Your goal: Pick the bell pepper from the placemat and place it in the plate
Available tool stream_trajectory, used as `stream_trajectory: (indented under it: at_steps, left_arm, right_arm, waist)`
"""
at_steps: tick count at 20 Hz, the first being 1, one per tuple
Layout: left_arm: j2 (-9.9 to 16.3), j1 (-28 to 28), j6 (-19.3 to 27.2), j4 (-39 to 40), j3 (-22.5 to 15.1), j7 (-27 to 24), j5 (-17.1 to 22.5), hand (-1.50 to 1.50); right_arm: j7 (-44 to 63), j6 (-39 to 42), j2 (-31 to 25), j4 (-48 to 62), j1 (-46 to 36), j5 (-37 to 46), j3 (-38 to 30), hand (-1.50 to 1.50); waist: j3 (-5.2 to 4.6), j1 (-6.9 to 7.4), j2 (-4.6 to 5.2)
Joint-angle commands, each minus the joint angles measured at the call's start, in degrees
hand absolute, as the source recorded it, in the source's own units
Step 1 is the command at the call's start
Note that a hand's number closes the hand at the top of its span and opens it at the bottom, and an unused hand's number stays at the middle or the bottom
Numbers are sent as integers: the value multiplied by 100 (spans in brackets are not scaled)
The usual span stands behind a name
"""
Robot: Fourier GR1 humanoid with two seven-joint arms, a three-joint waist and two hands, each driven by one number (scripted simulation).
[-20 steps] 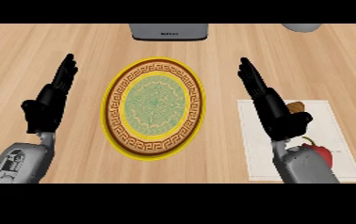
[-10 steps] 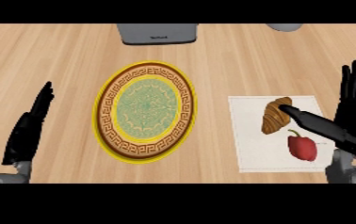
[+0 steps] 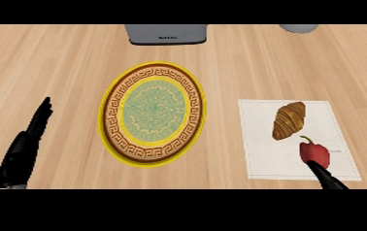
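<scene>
Currently bell pepper [image 3: 314, 153] on placemat [image 3: 258, 142], at 5 o'clock of croissant [image 3: 290, 120], just beside it. Right robot hand [image 3: 327, 178]: only one dark finger visible, tip at pepper's lower edge; pose cannot tell. Left robot hand [image 3: 25, 147] at tabletop's [image 3: 72, 65] left edge, fingers straight, holding nothing. Plate [image 3: 153, 113] at 9 o'clock of placemat.

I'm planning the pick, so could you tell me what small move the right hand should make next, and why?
Probably bring the right hand forward over the bell pepper and curl the fingers round it. Only a fingertip shows, just below the pepper on the placemat, with nothing held. The croissant lies close beside it, so approach from below.
</scene>
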Motion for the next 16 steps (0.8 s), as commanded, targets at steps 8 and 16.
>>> stream_trajectory:
  at_steps: [8, 16]
  left_arm:
    - [-85, 241, -63, -68, -51, -228, -148, 0]
    - [-93, -37, -147, -147, 7, -7, -238, 0]
  right_arm:
    - [1655, 461, -1286, -958, 2570, 1376, 220, -150]
    - [4512, 891, -2136, -1709, 2210, 2198, -172, -150]
  waist:
    - [-20, 142, 73]
    - [-14, 249, 98]
